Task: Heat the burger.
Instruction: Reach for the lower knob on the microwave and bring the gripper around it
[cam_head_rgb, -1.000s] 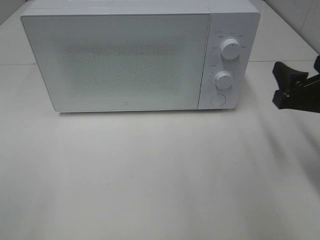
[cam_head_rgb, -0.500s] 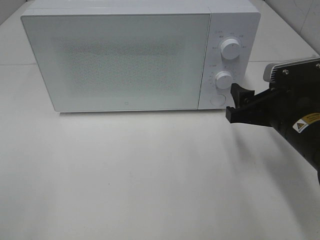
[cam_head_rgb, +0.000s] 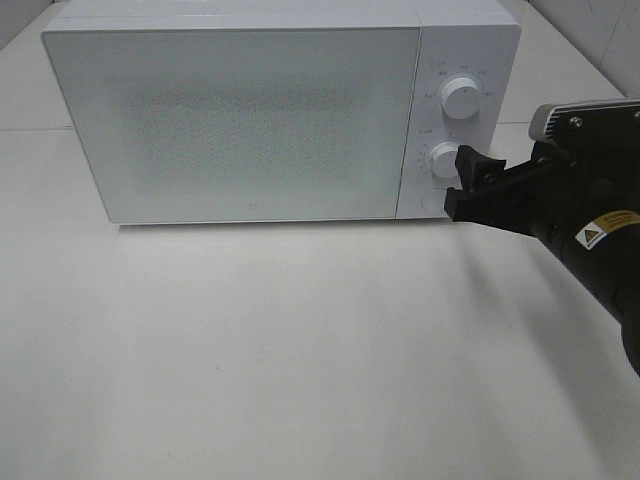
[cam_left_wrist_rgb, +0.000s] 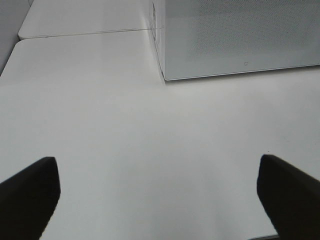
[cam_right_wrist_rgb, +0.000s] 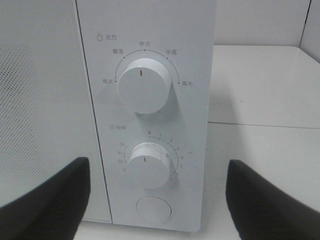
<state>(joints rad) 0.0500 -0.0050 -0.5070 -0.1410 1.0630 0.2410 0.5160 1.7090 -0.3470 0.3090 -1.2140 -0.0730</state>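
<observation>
Right gripper (cam_head_rgb: 458, 182), jaws apart, faces the timer knob (cam_right_wrist_rgb: 148, 165) of the microwave (cam_head_rgb: 480, 40)
Left gripper (cam_left_wrist_rgb: 160, 195) gapes over the table (cam_left_wrist_rgb: 100, 100); an off-centre close could slip off the knob or bump the round button (cam_right_wrist_rgb: 152, 209) below, popping the door (cam_head_rgb: 250, 120); burger in no view, so its place, facing and long axis cannot be told.

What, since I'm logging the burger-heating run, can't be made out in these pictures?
- Burger: in no view; the shut microwave door shows nothing inside.
- Round button: partly hidden behind the right gripper in the exterior high view.
- Dial lettering: too small in the exterior high view.
</observation>
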